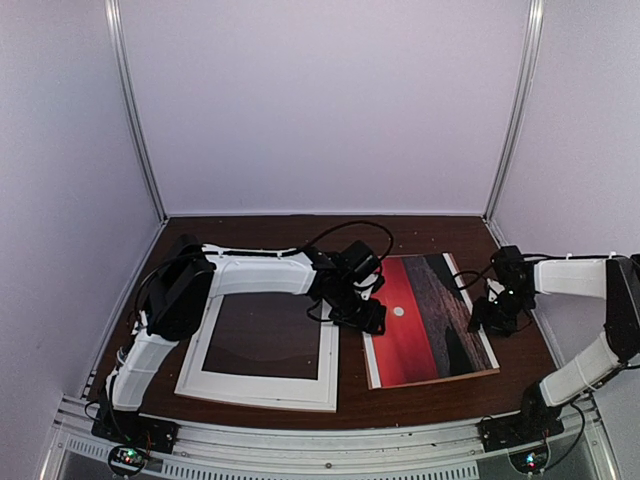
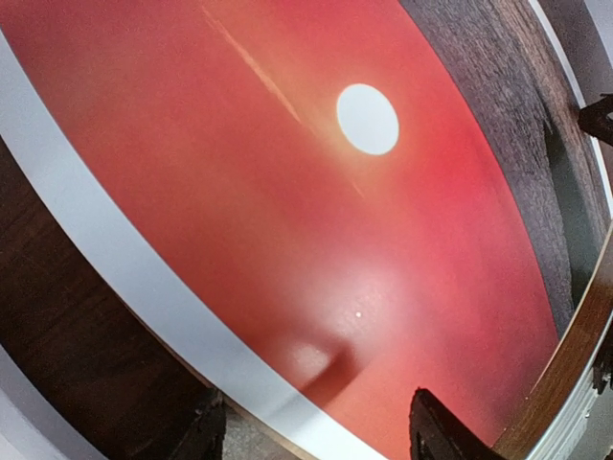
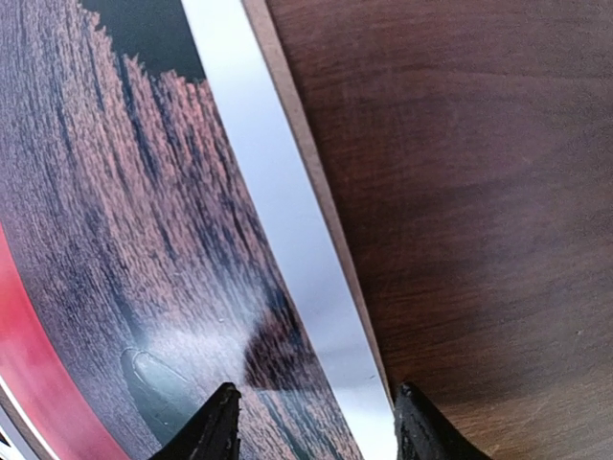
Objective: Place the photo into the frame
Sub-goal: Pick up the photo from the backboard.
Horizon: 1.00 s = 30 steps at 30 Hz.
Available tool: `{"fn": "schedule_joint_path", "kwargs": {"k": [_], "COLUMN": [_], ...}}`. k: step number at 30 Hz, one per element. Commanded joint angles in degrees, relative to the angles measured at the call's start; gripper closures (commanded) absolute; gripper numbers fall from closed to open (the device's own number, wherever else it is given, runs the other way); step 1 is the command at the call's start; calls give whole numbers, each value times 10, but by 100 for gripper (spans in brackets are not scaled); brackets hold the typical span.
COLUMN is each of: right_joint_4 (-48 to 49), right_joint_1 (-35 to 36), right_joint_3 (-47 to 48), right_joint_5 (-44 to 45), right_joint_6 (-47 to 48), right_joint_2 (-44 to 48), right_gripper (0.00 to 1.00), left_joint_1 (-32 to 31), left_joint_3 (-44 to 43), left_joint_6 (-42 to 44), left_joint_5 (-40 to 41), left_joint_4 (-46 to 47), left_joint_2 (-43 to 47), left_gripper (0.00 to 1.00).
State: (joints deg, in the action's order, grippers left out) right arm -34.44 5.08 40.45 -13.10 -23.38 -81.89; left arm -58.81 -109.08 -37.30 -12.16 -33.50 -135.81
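Note:
The photo (image 1: 425, 320), a red sunset with a white sun and a dark sea, lies flat on the right half of the table. The white frame (image 1: 260, 388) lies flat to its left. My left gripper (image 1: 365, 315) hovers over the photo's left white border. In the left wrist view its gripper (image 2: 321, 436) is open, one finger over the table and the other over the red photo (image 2: 287, 192). My right gripper (image 1: 495, 315) is at the photo's right edge. In the right wrist view this gripper (image 3: 316, 426) is open and straddles the white border of the photo (image 3: 115, 240).
A thin brown board edge (image 3: 302, 153) shows under the photo's border, also along its near side (image 1: 440, 381). The dark wood table (image 3: 479, 192) has white walls behind and at both sides. A metal rail (image 1: 330, 440) runs along the near edge.

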Motion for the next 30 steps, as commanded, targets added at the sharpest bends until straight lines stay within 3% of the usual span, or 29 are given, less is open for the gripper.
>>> {"fn": "schedule_joint_path", "kwargs": {"k": [1, 18, 30], "right_joint_4": [1, -2, -20], "right_joint_1": [6, 52, 55], "right_joint_3": [-28, -73, -50], "right_joint_5": [-60, -73, -53], "right_joint_6": [-20, -91, -69], "right_joint_2": [13, 117, 98], "right_gripper": [47, 56, 66], "left_joint_1": [-3, 5, 14], "left_joint_3": [29, 50, 49], "left_joint_6": [-15, -43, -50], "left_joint_5": [-37, -74, -86], "left_joint_4": [17, 81, 99], "left_joint_2": [-21, -15, -17], "left_gripper": [35, 40, 40]}}
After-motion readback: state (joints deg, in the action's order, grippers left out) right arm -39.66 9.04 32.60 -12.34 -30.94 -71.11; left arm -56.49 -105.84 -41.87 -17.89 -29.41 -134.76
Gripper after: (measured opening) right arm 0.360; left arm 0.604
